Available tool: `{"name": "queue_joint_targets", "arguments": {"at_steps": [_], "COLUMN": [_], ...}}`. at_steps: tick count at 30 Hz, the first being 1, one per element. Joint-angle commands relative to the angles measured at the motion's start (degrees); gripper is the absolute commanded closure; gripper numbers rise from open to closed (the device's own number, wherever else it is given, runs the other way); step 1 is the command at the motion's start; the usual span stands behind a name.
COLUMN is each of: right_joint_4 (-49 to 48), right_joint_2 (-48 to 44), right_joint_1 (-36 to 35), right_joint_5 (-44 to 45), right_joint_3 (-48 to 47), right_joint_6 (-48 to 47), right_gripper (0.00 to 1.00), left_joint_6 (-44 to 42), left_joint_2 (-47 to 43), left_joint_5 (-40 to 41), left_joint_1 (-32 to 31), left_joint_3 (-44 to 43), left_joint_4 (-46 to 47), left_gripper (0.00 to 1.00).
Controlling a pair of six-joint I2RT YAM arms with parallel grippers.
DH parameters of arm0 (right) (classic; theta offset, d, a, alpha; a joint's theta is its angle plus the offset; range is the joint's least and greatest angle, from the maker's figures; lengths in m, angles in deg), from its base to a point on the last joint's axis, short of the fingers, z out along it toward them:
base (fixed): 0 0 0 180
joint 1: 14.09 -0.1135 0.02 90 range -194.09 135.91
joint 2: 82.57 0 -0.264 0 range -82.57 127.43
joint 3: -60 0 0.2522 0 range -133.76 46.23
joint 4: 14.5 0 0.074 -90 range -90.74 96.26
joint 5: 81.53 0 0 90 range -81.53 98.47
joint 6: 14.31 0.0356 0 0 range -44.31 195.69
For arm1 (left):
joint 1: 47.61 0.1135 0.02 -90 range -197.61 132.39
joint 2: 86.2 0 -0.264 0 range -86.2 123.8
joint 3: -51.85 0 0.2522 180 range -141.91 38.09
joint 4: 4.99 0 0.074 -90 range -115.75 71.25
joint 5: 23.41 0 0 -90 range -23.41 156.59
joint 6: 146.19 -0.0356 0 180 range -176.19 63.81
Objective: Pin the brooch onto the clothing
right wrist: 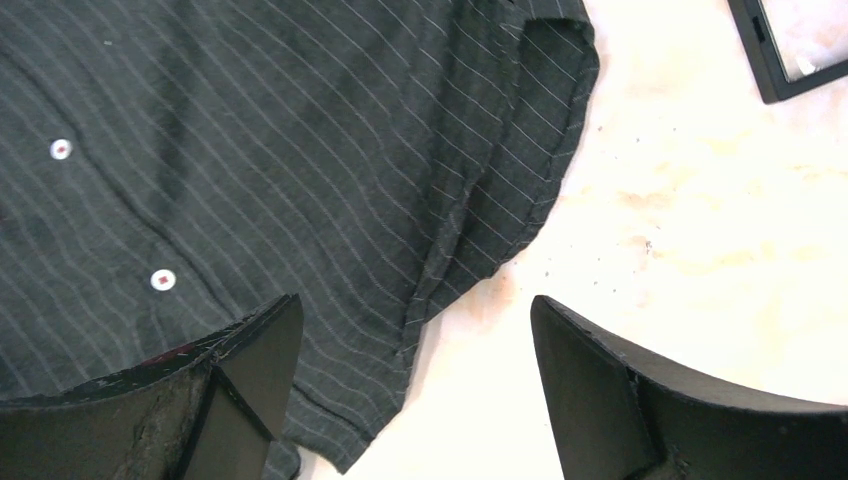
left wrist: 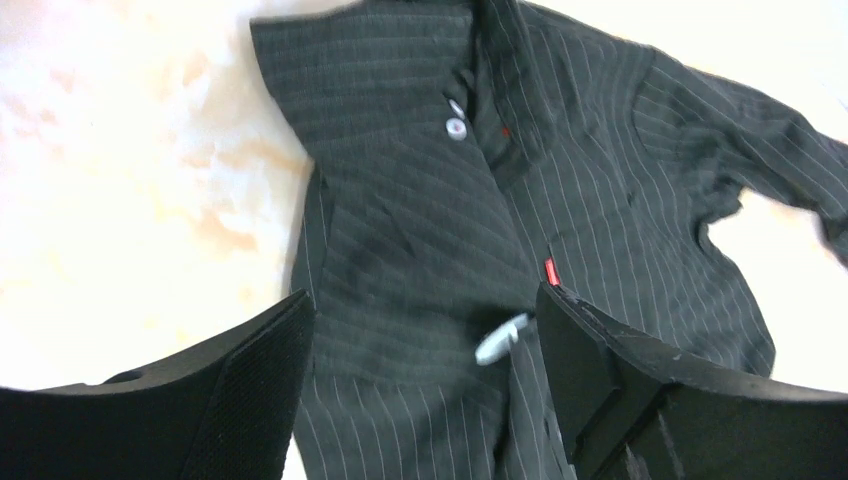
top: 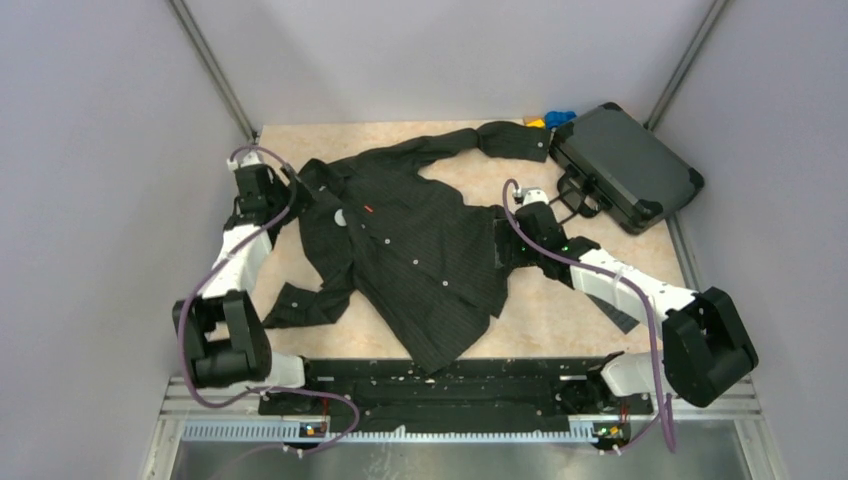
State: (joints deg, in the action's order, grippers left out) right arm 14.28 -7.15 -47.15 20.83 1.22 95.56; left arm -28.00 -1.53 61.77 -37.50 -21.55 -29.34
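Beige, marbled stone-look bench [top: 300, 145] fills the floor of this booth, with pale lavender-grey walls [top: 450, 60] closing in on three sides and slim metal posts [top: 215, 70] running up the back corners. Along the near edge sits a black rail [top: 450, 385] carrying both arm bases.

Spread across the middle is the shirt [top: 420, 260], black with fine pinstripes, front up, one sleeve thrown toward the far right corner and the other folded down to the left. And there's the brooch [top: 340, 217], a small pale round piece lying on the shirt front just beside the little red tag [top: 370, 209], near the collar.

Left claw [left wrist: 422, 295] is over that collar end, spread wide, nothing gripped; its own camera shows the brooch on the cloth between its fingers, closer to one of them. Right claw [right wrist: 415, 300] is also wide open and empty, straddling the shirt's side hem, one finger over fabric and one over bare bench, where a few dark specks show.

Far right, a dark hard case [top: 625, 165] lies at an angle, with a bright blue toy [top: 560, 117] and a yellow bit [top: 535, 122] tucked behind it by the sleeve cuff.
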Motion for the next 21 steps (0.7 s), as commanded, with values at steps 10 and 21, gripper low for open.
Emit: {"name": "queue_joint_targets", "arguments": {"at_steps": [10,21], "right_joint_4": [-8.9,-12.0], "right_joint_2": [3.8,9.3], "right_joint_1": [6.3,6.3], "right_joint_5": [-6.7,-9.5], "right_joint_3": [2.7,3.5], "right_joint_6": [3.7,4.5], "right_gripper": [0.27,0.38], "left_joint_6": [11.8,14.2], "left_joint_2": [-16.0,-26.5], "left_joint_5": [2.5,11.4], "left_joint_1": [-15.8,-16.2], "left_joint_3": [23.5,30.4], "left_joint_4": [-1.7,-3.9], "left_gripper": [0.17,0.19]}}
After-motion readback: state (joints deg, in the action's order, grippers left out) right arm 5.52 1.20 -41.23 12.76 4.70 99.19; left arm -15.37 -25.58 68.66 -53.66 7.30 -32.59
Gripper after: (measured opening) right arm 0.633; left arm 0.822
